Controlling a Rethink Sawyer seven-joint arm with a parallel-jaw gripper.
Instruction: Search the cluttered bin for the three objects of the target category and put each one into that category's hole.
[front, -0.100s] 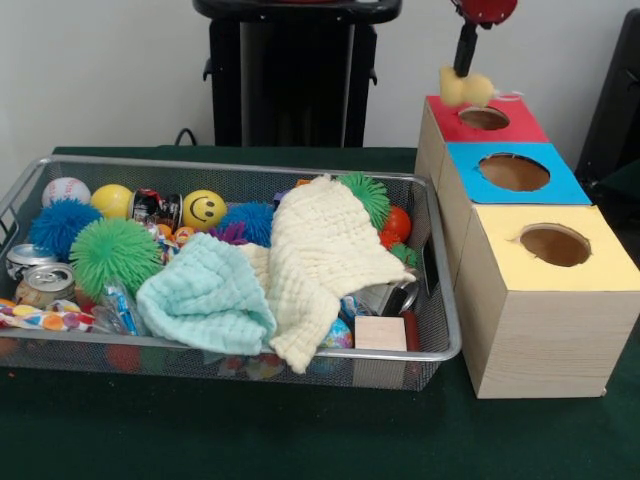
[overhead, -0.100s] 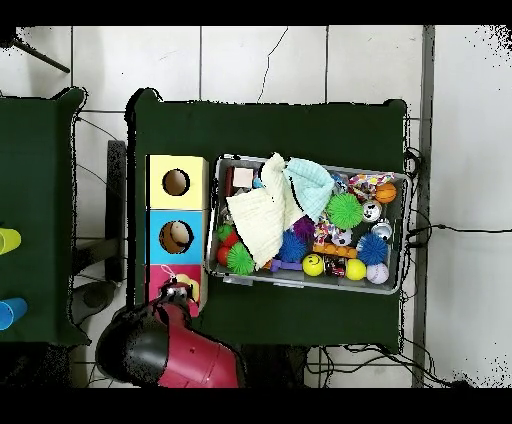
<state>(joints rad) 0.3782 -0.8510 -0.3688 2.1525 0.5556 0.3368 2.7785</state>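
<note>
Three wooden boxes stand in a row right of the bin: a red-topped box (front, -0.100s: 520, 128), a blue-topped box (front, -0.100s: 560, 185) and a yellow-topped box (front, -0.100s: 600, 265), each with a round hole. My gripper (front, -0.100s: 463, 72) hangs above the red box's hole (front, -0.100s: 484, 118), shut on a small yellow object (front, -0.100s: 466, 90) that dangles just left of the hole. In the overhead view the arm covers most of the red box (overhead, -0.100s: 190, 290), and the gripper (overhead, -0.100s: 175, 293) is over it. A cream cloth (front, -0.100s: 320, 255) and a mint cloth (front, -0.100s: 205, 295) lie in the wire bin (front, -0.100s: 447, 330).
The bin also holds a green spiky ball (front, -0.100s: 113, 255), a blue spiky ball (front, -0.100s: 60, 225), a yellow smiley ball (front, -0.100s: 203, 209), cans (front, -0.100s: 45, 283) and a wooden block (front, -0.100s: 380, 333). Two cups (overhead, -0.100s: 8, 240) stand on the side table in the overhead view.
</note>
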